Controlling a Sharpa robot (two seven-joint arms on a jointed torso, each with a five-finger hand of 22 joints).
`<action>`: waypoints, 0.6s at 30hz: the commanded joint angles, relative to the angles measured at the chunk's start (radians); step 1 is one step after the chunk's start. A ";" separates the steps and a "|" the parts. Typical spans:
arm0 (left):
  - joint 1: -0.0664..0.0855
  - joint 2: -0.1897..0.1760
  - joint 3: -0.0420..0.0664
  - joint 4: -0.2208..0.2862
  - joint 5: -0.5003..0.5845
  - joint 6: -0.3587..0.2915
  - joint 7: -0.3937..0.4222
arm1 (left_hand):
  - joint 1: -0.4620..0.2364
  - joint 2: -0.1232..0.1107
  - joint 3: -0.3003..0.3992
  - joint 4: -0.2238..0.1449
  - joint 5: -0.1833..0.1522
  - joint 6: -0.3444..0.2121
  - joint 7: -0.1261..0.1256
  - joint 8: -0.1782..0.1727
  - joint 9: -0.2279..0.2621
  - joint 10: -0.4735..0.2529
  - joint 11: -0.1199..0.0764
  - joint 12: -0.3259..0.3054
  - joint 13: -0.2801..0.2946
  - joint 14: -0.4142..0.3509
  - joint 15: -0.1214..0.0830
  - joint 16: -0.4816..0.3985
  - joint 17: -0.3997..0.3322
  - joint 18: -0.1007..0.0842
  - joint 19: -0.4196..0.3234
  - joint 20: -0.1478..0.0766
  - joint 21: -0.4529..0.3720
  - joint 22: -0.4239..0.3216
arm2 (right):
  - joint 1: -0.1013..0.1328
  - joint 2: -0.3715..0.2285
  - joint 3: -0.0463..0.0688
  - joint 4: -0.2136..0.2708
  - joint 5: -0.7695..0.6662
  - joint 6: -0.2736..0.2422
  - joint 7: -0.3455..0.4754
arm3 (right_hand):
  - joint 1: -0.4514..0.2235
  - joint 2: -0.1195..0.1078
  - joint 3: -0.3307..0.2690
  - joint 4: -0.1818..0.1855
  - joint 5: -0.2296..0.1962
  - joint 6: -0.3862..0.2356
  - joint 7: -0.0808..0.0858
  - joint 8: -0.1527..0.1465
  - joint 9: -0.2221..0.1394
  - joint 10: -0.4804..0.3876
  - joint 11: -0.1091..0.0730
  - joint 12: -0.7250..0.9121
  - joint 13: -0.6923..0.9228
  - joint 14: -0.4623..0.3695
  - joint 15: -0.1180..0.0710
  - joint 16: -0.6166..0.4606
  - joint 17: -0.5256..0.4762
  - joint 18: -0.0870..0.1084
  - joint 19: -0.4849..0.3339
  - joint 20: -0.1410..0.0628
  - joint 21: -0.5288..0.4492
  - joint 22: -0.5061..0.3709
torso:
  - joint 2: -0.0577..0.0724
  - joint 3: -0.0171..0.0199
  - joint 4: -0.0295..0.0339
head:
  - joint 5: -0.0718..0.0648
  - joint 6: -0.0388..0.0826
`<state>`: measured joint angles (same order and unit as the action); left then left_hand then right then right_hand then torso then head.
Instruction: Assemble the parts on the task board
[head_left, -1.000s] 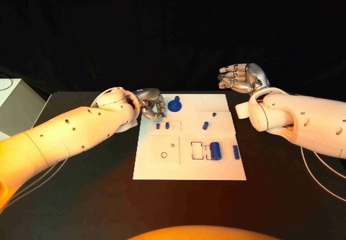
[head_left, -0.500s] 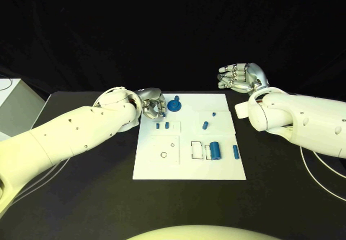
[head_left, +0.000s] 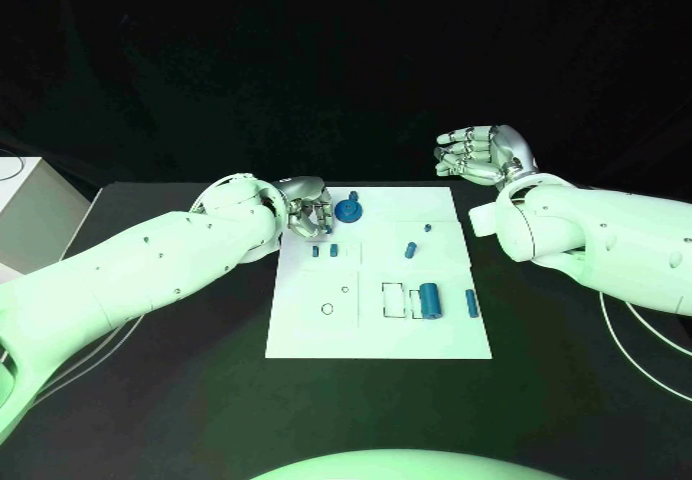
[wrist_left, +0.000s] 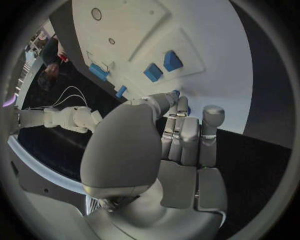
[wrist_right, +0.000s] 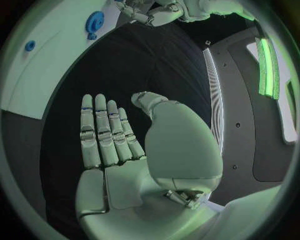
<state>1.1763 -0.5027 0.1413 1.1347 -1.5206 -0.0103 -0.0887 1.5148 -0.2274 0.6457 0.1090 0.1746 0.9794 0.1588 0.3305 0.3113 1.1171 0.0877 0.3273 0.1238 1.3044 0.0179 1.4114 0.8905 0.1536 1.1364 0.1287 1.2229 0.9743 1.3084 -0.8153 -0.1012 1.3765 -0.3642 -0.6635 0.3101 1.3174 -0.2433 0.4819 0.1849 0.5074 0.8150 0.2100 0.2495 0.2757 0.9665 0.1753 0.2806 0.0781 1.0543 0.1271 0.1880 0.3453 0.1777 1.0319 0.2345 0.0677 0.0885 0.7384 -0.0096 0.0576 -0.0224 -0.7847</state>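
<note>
Keeps the left hand (head_left: 306, 212) at the far left corner of the task board (head_left: 378, 340), just as a second ago, and keeps the right hand (head_left: 483, 155) lifted beyond the far right corner. Shows no part shifted on the board in between.

Toward the near edge, finds a round hole (head_left: 327, 309) and a rectangular slot (head_left: 392, 300), both not filled. Just beside the slot, on its right, finds a thick blue cylinder (head_left: 430, 299); cannot tell whether seated or only lying there. Close to the right edge, finds a thin blue bar (head_left: 472, 303) lying flat.

Around the middle of the board, notes two short blue pieces (head_left: 335, 250) side by side toward the left edge, a slanted peg (head_left: 411, 250) and, farther, a smaller peg (head_left: 428, 229).

At the far edge, finds the blue gear (head_left: 351, 211), just beside the left hand's fingertips. Holds those fingers pressed together with the thumb laid across; cannot tell whether pinching anything or touching the gear. Holds the right hand's fingers straight, side by side, thumb apart, with nothing inside.

Seems early in the task: looks to leave the hole and the slot to fill and several loose parts to place.
</note>
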 joint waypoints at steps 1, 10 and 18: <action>0.001 0.004 0.000 -0.002 -0.007 0.028 -0.009 | -0.008 0.001 -0.001 0.000 0.000 0.004 0.000 -0.006 0.001 0.008 0.002 -0.006 0.001 0.005 0.001 -0.005 -0.002 -0.015 0.003 -0.003 0.003 -0.001 | 0.000 0.000 0.000 0.002 -0.005 0.010 0.014 | -0.003 0.007 0.002 -0.006 0.005 0.007 0.033 -0.004 -0.001 0.007 0.002 -0.005 -0.001 0.008 -0.002 -0.003 -0.001 0.007 -0.001 0.001 0.000 -0.001 | 0.000 -0.0002 -0.0001 | -0.001 -0.002; 0.001 0.004 -0.001 -0.004 -0.014 0.035 -0.018 | -0.007 0.002 0.000 0.000 0.001 0.004 0.000 -0.007 0.001 0.008 0.002 -0.007 0.002 0.004 0.001 -0.005 -0.003 -0.014 0.002 -0.003 0.003 -0.002 | 0.000 -0.001 0.000 0.003 -0.005 0.010 0.014 | -0.007 0.005 0.004 -0.010 0.006 0.010 0.032 -0.005 -0.002 0.009 0.001 -0.004 -0.007 0.011 -0.002 -0.008 -0.004 0.007 0.000 0.001 0.001 -0.007 | 0.000 -0.0004 0.0002 | -0.002 -0.006; 0.001 0.008 -0.002 -0.005 -0.011 0.032 -0.017 | -0.007 0.002 0.000 0.000 0.001 0.004 0.000 -0.007 0.001 0.008 0.002 -0.007 0.002 0.004 0.001 -0.005 -0.003 -0.014 0.002 -0.003 0.003 -0.002 | 0.000 0.000 0.000 0.004 -0.005 0.011 0.014 | -0.007 0.005 0.004 -0.010 0.006 0.010 0.032 -0.005 -0.002 0.009 0.001 -0.004 -0.007 0.011 -0.002 -0.008 -0.004 0.007 0.000 0.001 0.001 -0.007 | -0.001 -0.0006 0.0009 | -0.003 -0.007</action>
<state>1.1771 -0.4973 0.1405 1.1302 -1.5254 0.0042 -0.1007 1.5148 -0.2274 0.6457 0.1090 0.1746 0.9792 0.1588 0.3305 0.3126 1.1171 0.0878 0.3222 0.1245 1.3044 0.0179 1.4115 0.8880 0.1537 1.1364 0.1288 1.2228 0.9735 1.3084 -0.8159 -0.1011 1.3782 -0.3642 -0.6636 0.3102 1.3174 -0.2433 0.4865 0.1803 0.5074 0.8182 0.2068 0.2494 0.2745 0.9665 0.1753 0.2805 0.0715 1.0582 0.1231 0.1840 0.3422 0.1777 1.0319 0.2345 0.0677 0.0826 0.7382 -0.0101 0.0584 -0.0258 -0.7909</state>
